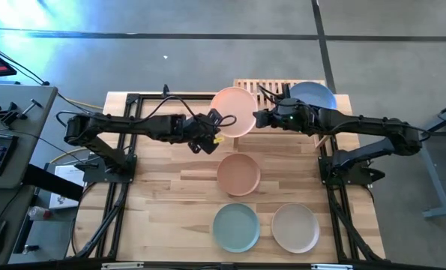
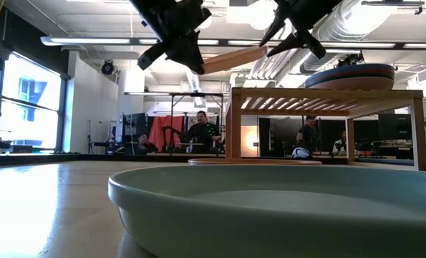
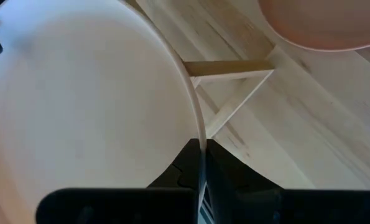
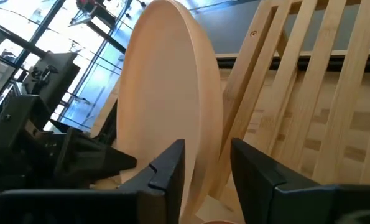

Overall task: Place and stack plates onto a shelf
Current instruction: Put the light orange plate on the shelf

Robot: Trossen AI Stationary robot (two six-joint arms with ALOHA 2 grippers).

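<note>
On the wooden counter (image 1: 170,187), your left end effector (image 1: 212,129) clamps the pale pink plate (image 1: 234,111); the right end effector (image 1: 260,118), fingers parted, straddles its opposite rim. Close fully before releasing.

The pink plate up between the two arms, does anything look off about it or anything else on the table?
Nothing looks damaged or spilled. The pale pink plate is in the air over the shelf's left end, with the left claw shut on one edge and the right claw straddling the other. The salmon, mint and beige plates lie flat on the table.
</note>
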